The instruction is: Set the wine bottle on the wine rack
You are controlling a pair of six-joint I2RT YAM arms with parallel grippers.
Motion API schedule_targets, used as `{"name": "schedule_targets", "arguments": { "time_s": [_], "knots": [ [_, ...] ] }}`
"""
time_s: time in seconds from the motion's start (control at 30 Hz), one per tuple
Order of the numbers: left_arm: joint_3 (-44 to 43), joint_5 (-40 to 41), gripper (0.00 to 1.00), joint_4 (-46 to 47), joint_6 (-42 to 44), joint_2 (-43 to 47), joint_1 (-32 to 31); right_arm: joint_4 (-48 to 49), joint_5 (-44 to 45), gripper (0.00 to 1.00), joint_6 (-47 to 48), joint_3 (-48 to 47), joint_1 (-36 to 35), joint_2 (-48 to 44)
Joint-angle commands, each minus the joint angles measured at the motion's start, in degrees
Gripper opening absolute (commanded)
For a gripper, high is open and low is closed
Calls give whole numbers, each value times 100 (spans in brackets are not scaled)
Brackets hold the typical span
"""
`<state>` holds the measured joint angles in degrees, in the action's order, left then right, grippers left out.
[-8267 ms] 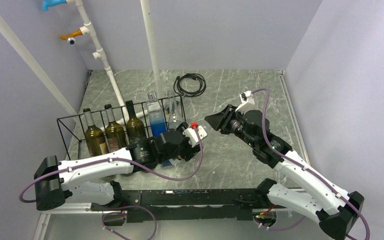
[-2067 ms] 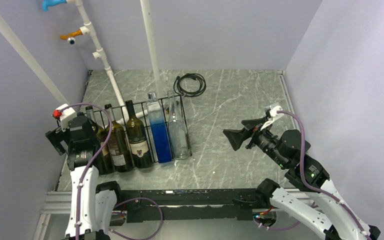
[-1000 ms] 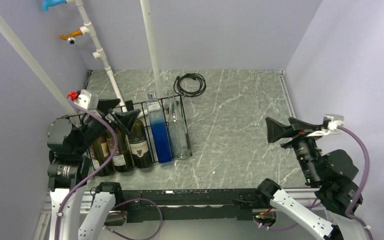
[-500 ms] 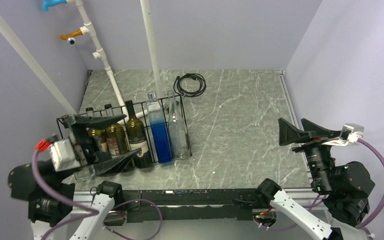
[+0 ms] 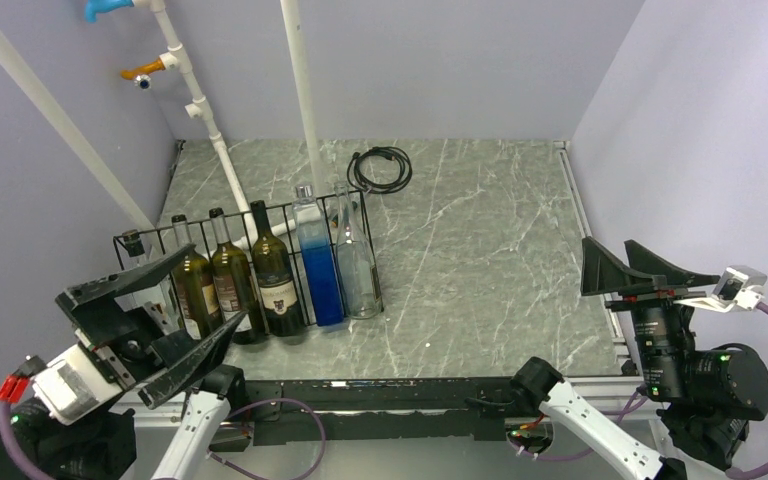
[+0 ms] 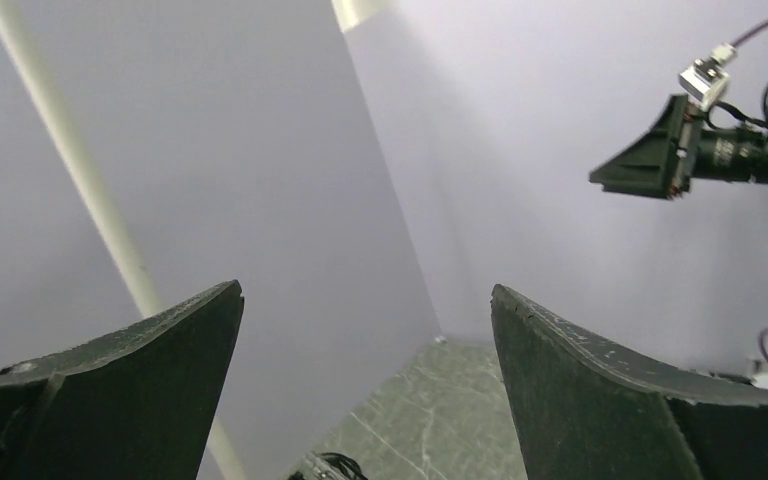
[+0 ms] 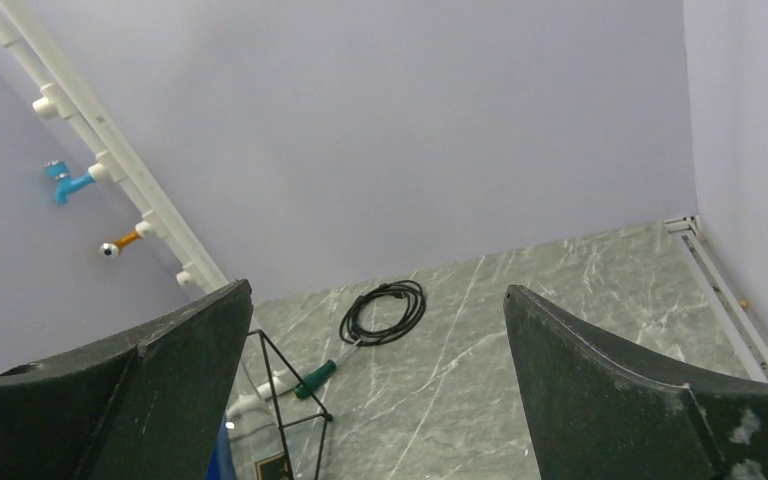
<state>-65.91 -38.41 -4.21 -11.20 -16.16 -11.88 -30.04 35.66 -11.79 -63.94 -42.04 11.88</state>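
The black wire wine rack (image 5: 195,225) stands at the left of the table, and its corner (image 7: 275,349) shows in the right wrist view. Several bottles stand in it side by side: three dark wine bottles (image 5: 275,280), a blue bottle (image 5: 317,265), a clear one (image 5: 357,265), and a clear one (image 5: 133,241) at the far left, partly behind my left finger. My left gripper (image 5: 218,284) (image 6: 366,288) hangs open and empty, raised near the rack's front left. My right gripper (image 5: 607,243) (image 7: 377,288) is open and empty at the far right.
White pipes (image 5: 205,120) with a blue and an orange tap run up the back left wall. A coiled black cable (image 5: 380,168) (image 7: 385,312) lies at the back of the marble table. A green-handled screwdriver (image 7: 315,379) lies behind the rack.
Both arms have moved outward and risen. The left gripper left the rack's top and swung up to the left. A clear bottle has been added at the rack's far left; the other bottles have not moved.
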Motion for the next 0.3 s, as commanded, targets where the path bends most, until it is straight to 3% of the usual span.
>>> {"name": "schedule_targets", "arguments": {
  "time_s": [0.0, 0.27],
  "knots": [
    [130, 882, 99, 493, 90, 233, -16, 152, 152, 100, -7, -112, -14, -24],
    [115, 1251, 99, 505, 136, 296, -16, 394, -173, 100, 398, 66, -14, -148]
  ]
}}
